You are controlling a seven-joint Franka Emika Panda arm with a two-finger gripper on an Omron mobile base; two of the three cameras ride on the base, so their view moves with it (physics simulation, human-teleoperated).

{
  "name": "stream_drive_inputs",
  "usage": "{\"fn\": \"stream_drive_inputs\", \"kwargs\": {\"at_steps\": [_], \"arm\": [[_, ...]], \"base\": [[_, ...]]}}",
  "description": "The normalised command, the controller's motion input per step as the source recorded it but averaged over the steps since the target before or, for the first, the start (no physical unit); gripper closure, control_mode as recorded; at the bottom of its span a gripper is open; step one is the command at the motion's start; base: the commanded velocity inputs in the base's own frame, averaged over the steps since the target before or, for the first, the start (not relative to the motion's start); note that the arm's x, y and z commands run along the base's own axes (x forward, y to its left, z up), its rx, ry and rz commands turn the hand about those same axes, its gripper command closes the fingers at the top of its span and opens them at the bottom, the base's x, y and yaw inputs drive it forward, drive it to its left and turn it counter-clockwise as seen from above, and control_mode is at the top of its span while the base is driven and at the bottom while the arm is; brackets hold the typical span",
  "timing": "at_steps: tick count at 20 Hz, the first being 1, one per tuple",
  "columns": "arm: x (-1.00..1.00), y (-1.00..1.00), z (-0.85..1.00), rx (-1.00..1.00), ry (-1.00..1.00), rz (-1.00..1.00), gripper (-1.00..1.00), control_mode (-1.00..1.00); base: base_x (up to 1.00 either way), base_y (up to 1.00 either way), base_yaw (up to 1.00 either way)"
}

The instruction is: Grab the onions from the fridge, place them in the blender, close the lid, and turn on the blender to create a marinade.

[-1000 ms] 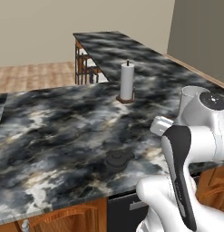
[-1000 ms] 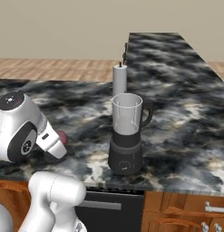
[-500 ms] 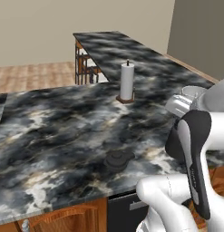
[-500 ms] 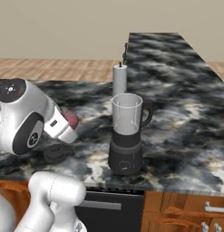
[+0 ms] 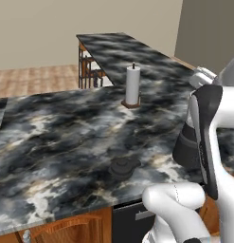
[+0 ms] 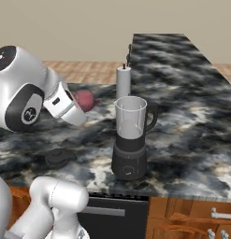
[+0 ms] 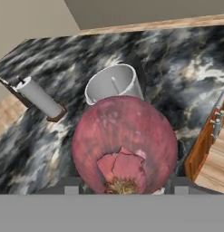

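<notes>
My gripper [image 7: 124, 188] is shut on a dark red-purple onion [image 7: 124, 145], whose root end faces the hand camera. In the right base view the gripper [image 6: 82, 106] holds the onion [image 6: 87, 99] in the air above the counter, left of the blender [image 6: 130, 140] and about level with the jar's rim. The clear jar [image 7: 114, 83] stands open, just beyond the onion in the hand view. The blender base [image 5: 186, 147] shows partly behind my arm. The lid [image 6: 60, 158] lies flat on the counter, left of the blender and near the front edge [image 5: 123, 167]. The fridge is out of view.
A white paper towel roll [image 5: 132, 85] on a brown stand stands behind the blender [image 6: 123, 81]. The dark marbled counter [image 5: 57, 133] runs left and continues as a far arm [image 6: 168, 51]. Wooden cabinet drawers with handles [image 6: 224, 215] sit below its front edge.
My arm has swung the onion up and to the right, closer to the blender jar. The blender, lid and paper towel roll have stayed in place.
</notes>
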Motion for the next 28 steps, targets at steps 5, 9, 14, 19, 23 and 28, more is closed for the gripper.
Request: {"fn": "stream_drive_inputs", "kwargs": {"at_steps": [5, 9, 14, 19, 23, 28], "arm": [[0.55, -0.70, 0.00, 0.05, 0.03, -0.09, 1.00, -1.00], [0.71, -0.50, -0.04, 0.08, 0.17, 0.00, 1.00, -1.00], [0.78, -0.15, -0.30, 0.05, 0.24, 0.01, 1.00, -1.00], [0.56, -0.33, -0.40, 0.08, 0.08, 0.08, 1.00, -1.00], [0.24, -0.50, -0.42, 0.09, 0.00, 0.10, 1.00, -1.00], [0.45, -0.04, -0.43, 0.06, 0.00, 0.11, 1.00, -1.00]], "base": [[0.00, 0.00, 0.00], [0.00, 0.00, 0.00], [0.00, 0.00, 0.00], [0.00, 0.00, 0.00], [0.00, 0.00, 0.00], [0.00, 0.00, 0.00]]}}
